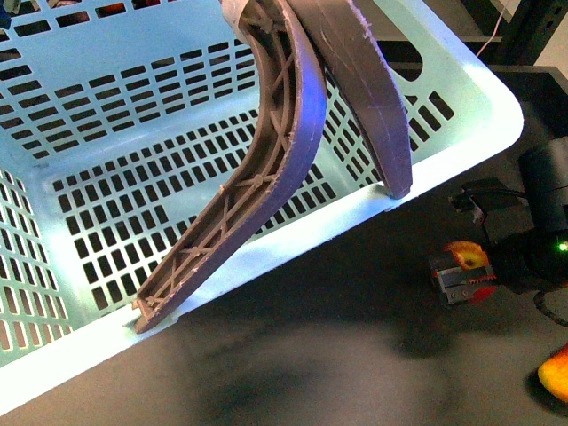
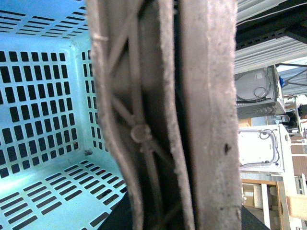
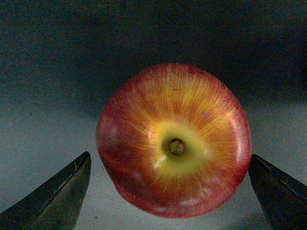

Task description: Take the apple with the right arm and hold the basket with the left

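Observation:
The pale mint-blue slotted basket (image 1: 106, 133) fills most of the front view. My left gripper (image 1: 271, 253) is shut on the basket's near rim, the ribbed finger (image 1: 266, 160) on one side and the smooth finger (image 1: 373, 98) on the other. In the left wrist view those fingers (image 2: 211, 120) crowd the picture, with the basket's inside (image 2: 43, 96) beside them. The red apple (image 3: 173, 141), yellow around its stem dimple, lies on the dark table between the open fingers of my right gripper (image 3: 169, 157), which do not touch it. In the front view the apple (image 1: 468, 255) is partly hidden by the right gripper (image 1: 461, 275).
An orange-yellow fruit with a red edge (image 1: 555, 373) lies at the front right corner of the dark table (image 1: 311, 355). Shelving and white machines (image 2: 261, 143) stand beyond the basket in the left wrist view.

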Controlling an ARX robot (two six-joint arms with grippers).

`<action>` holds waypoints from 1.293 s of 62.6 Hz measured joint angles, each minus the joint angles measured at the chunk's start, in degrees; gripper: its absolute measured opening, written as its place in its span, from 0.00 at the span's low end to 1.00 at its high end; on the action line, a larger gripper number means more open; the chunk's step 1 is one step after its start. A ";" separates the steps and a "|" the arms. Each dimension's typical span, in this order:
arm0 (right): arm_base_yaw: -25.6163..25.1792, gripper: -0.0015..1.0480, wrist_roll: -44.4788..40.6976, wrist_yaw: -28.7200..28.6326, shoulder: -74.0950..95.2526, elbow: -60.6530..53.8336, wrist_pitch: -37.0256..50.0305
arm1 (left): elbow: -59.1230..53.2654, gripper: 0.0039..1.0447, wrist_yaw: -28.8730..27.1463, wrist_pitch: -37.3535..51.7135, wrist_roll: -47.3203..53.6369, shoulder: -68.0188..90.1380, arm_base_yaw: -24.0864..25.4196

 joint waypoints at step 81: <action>-2.08 0.76 0.00 -8.85 -51.41 -10.73 -6.86 | 0.00 0.14 0.00 0.00 0.00 0.00 0.00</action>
